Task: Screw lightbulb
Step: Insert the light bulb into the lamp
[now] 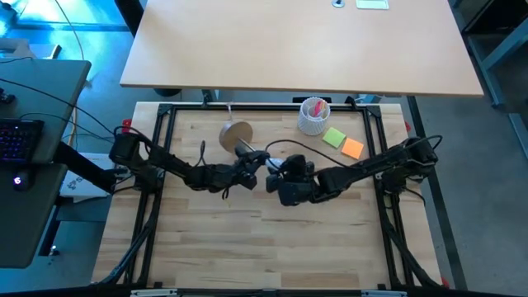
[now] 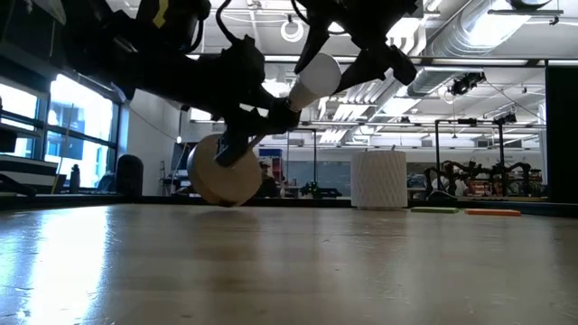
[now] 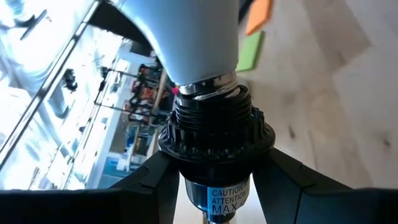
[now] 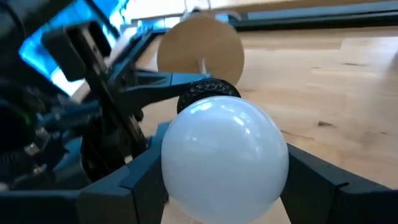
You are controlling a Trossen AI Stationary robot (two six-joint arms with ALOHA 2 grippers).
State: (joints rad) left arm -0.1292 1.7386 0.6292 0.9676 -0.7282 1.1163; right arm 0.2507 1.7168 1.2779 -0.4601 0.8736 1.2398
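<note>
Lightbulb [image 4: 224,158]: white globe, at centre of the high view between the two arms; raised off the table, tilted, its metal screw base entering the black socket [image 3: 214,127].
Lightbulb, low view: upper centre of the frame, well above the tabletop.
Right gripper [image 4: 227,180]: fingers clamped on either side of the white globe; arm enters from the right edge of the high view.
Left gripper [image 3: 214,186]: fingers closed on the neck of the black socket, just under its ribbed collar; arm enters from the left edge of the high view.
Thread engagement: silver threads show at the socket mouth in the left wrist view; how far they are seated cannot be told.
Wooden disc [image 1: 237,134]: round base joined to the socket, lifted and tipped on edge; in the low view its lower rim appears close to the table [image 1: 247,239], contact uncertain.
Socket label: pale band with dark print, partly readable, at the bottom centre of the left wrist view.
White perforated cup [image 1: 313,116]: upright with pink contents, upper centre-right of the high view, well apart from both grippers.
Green note [image 1: 334,137]: flat on the table, just right of the cup.
Orange note [image 1: 352,148]: just right of the green note, with a small gap between them.
</note>
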